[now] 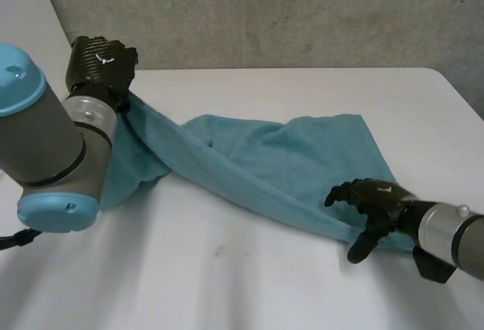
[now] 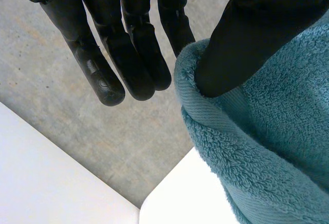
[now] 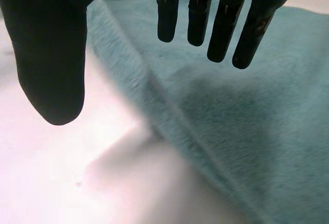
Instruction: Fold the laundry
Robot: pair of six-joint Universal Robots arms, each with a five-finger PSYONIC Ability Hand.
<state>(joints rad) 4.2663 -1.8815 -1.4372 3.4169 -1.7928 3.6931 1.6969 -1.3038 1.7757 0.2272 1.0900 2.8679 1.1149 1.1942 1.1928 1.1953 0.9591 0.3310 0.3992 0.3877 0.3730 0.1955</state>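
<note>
Left hand [image 1: 100,63] is up off the table [image 1: 227,284], thumb and index finger clamped on one end of the teal towel [image 1: 287,156], other fingers straight and clear of it. Towel runs diagonally down to the right hand [image 1: 374,201], which is spread, gripping nothing, over the near edge. Looks like first-fold setup; next you need that right hand closed on the edge

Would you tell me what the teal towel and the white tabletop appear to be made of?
The teal towel looks like terry cotton: soft looped pile, with a flat woven band near its edge. The white table seems a smooth matte laminate or painted board.
</note>
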